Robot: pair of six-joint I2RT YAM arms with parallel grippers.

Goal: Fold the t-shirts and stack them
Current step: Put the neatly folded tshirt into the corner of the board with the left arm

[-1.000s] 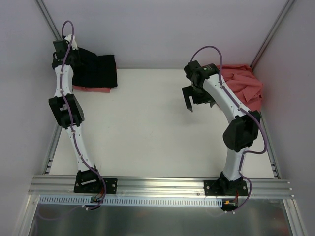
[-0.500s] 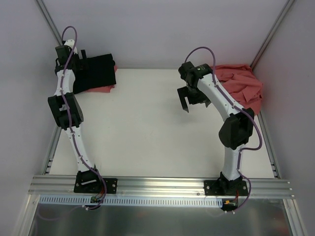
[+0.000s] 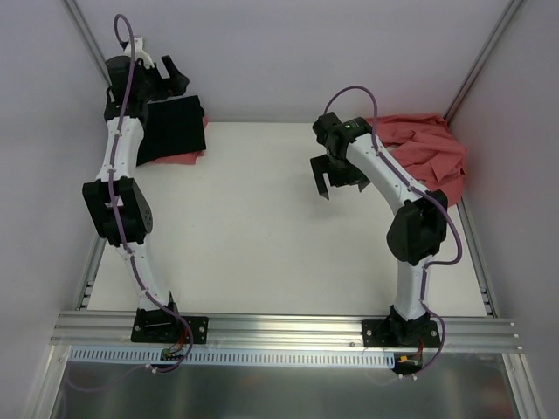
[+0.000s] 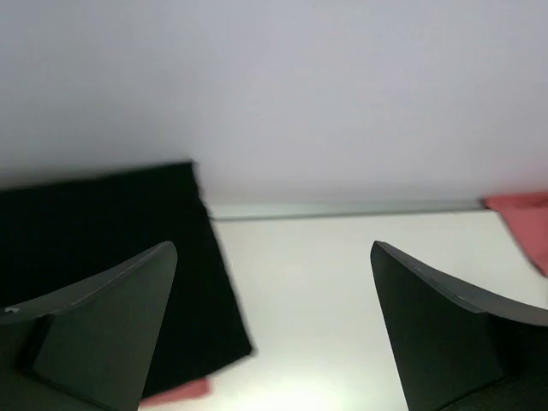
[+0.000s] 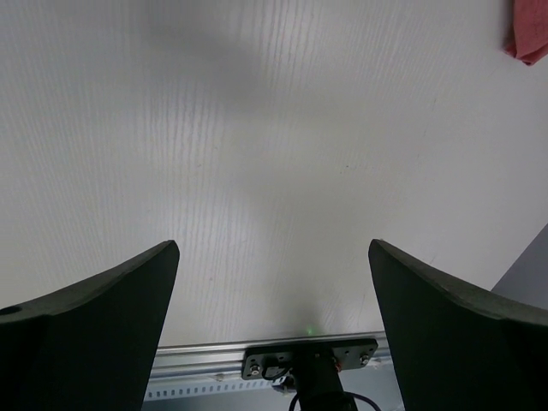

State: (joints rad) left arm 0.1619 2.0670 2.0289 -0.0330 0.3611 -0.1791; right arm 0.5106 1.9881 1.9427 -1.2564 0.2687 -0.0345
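A folded black t-shirt [image 3: 175, 129] lies at the table's back left corner on top of a folded salmon-red t-shirt [image 3: 181, 159], whose edge peeks out below. My left gripper [image 3: 172, 78] hangs open above and behind this stack, holding nothing. In the left wrist view the black t-shirt [image 4: 94, 248] and the salmon-red edge [image 4: 175, 392] show under the open left gripper [image 4: 274, 248]. A crumpled salmon-red t-shirt [image 3: 428, 147] lies at the back right. My right gripper [image 3: 339, 179] stands open just left of it, over bare table [image 5: 257, 154].
White walls close the table in at the back and both sides. A metal rail [image 3: 279, 327] with both arm bases runs along the near edge. The right arm's base [image 5: 308, 364] shows in the right wrist view, and a salmon-red corner [image 5: 531, 34] at its top right.
My left gripper let go of the black t-shirt, opened, and rose toward the back wall. The black t-shirt settled flat on the stack. My right arm shifted slightly left.
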